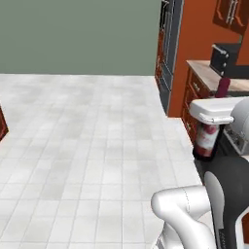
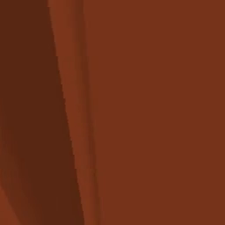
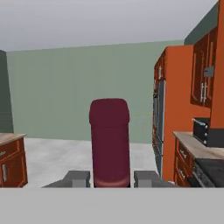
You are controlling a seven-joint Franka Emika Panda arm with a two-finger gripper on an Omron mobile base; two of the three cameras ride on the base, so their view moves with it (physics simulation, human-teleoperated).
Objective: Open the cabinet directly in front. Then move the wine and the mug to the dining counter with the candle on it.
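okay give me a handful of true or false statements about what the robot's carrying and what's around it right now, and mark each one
1. The hand is closed on the wine. True.
2. The wine lies on its side on the floor. False: it is upright, held off the floor in the left base view.
3. The bottle's dark red neck capsule rises between the fingertips in the hand view. True.
4. The floor is dark wood planks. False: it is pale tile.
5. The far wall is grey-green. True.
6. The hand holds a teal mug. False: it holds the wine.
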